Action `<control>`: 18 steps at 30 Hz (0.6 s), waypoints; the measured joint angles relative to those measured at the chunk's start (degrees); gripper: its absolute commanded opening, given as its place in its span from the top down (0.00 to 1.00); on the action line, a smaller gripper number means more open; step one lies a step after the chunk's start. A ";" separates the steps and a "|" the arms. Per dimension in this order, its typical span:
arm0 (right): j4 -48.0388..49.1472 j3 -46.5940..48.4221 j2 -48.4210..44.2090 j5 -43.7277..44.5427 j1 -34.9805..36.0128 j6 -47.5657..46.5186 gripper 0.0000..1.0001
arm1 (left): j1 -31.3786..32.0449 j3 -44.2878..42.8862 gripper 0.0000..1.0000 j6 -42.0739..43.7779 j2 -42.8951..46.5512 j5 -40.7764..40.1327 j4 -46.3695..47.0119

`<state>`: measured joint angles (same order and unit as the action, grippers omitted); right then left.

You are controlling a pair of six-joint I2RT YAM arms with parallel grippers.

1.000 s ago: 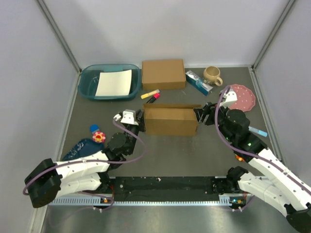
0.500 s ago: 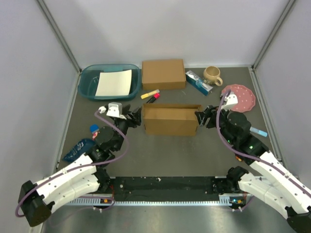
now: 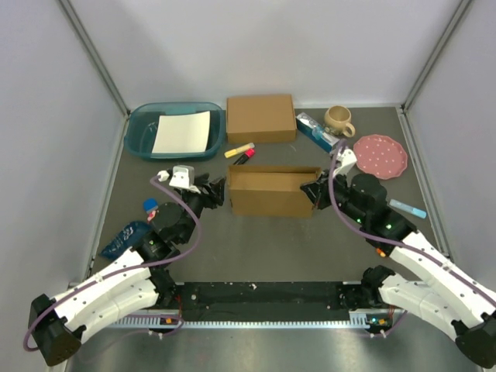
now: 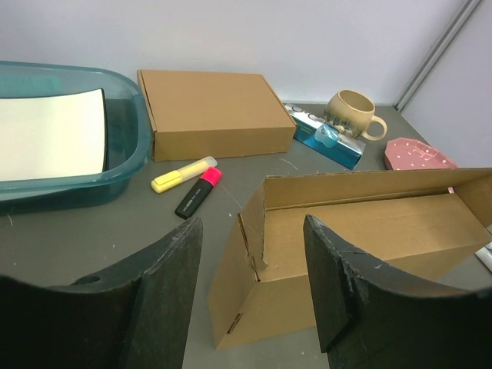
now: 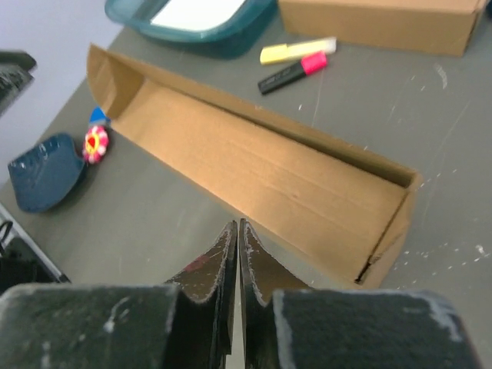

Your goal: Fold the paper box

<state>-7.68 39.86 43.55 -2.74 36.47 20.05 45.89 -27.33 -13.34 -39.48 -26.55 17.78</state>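
The paper box (image 3: 271,191) stands mid-table as a long brown open-topped trough with its walls upright. My left gripper (image 3: 215,191) hovers open just off its left end, touching nothing. In the left wrist view the box (image 4: 361,246) lies a short way beyond the open left gripper (image 4: 252,231), corner flap toward me. My right gripper (image 3: 312,190) is at the box's right end with its fingers pressed together and nothing between them. The right wrist view looks along the box (image 5: 254,169) past the shut right gripper (image 5: 237,224), whose tips are above the table beside the near wall.
A smaller closed cardboard box (image 3: 260,118) sits behind, with a yellow highlighter (image 3: 239,149) and a pink-capped marker (image 3: 244,156) before it. A teal tub (image 3: 139,128) holding a white sheet is back left. Mug (image 3: 339,119), blue packet (image 3: 316,132) and pink plate (image 3: 380,155) stand back right. A flower toy (image 3: 151,207) lies left.
My left gripper let go of the box's left end, opened and drew back to the left. My right gripper shut and shifted left toward the box's right end.
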 measured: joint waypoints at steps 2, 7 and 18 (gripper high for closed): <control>0.17 0.00 2.91 -0.72 0.70 0.11 1.00 | -0.04 0.00 0.40 -0.22 0.00 0.00 -0.20; 2.45 0.00 6.27 -1.01 2.08 0.11 1.00 | -0.04 -0.02 0.40 -0.33 0.00 -0.02 -0.50; 8.13 -0.02 10.95 3.13 2.49 0.57 1.00 | -0.09 0.00 0.40 -0.39 0.02 -0.07 -1.42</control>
<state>0.45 39.83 54.50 0.38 38.96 20.62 45.80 -27.33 -13.74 -39.46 -26.61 16.36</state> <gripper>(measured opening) 0.003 0.599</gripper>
